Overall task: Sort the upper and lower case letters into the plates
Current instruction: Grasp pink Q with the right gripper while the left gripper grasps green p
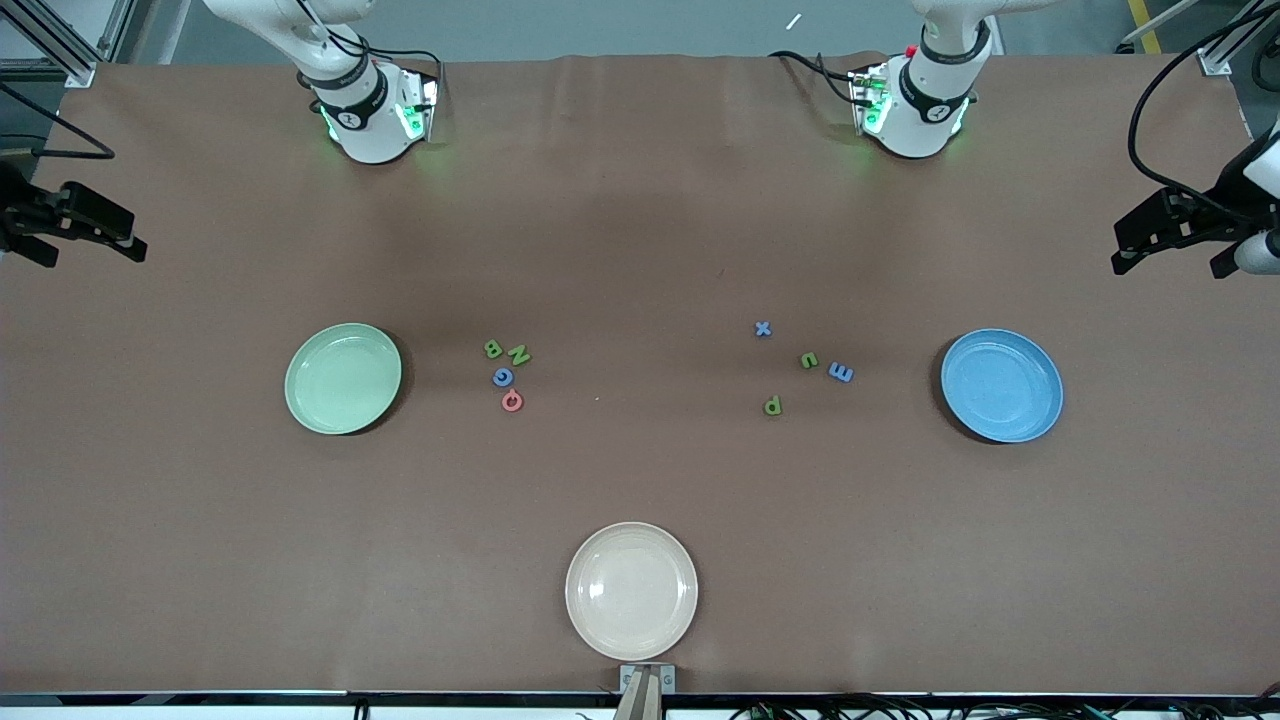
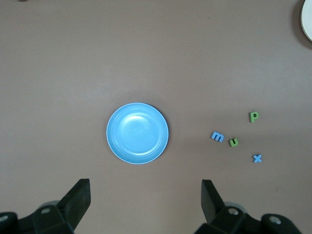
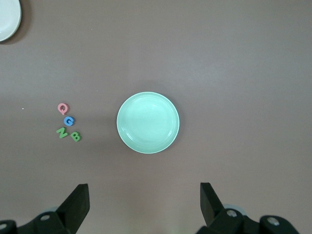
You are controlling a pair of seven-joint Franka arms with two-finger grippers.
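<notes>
The mint green plate (image 1: 343,378) (image 3: 147,122) lies toward the right arm's end, and beside it sit the upper case letters: green B (image 1: 492,348), green N (image 1: 519,354), blue G (image 1: 503,377) and pink Q (image 1: 512,401). The blue plate (image 1: 1001,385) (image 2: 137,133) lies toward the left arm's end, with the lower case letters near it: blue x (image 1: 763,328), green u (image 1: 809,360), blue m (image 1: 841,372) and green p (image 1: 773,405). Both plates hold nothing. My right gripper (image 1: 95,250) (image 3: 145,197) hangs open high over the table by the mint plate. My left gripper (image 1: 1170,262) (image 2: 146,195) hangs open high by the blue plate.
A cream-beige plate (image 1: 631,590) sits near the table's front edge, midway between the two ends. The brown table cover (image 1: 640,200) is bare between the letters and the arm bases.
</notes>
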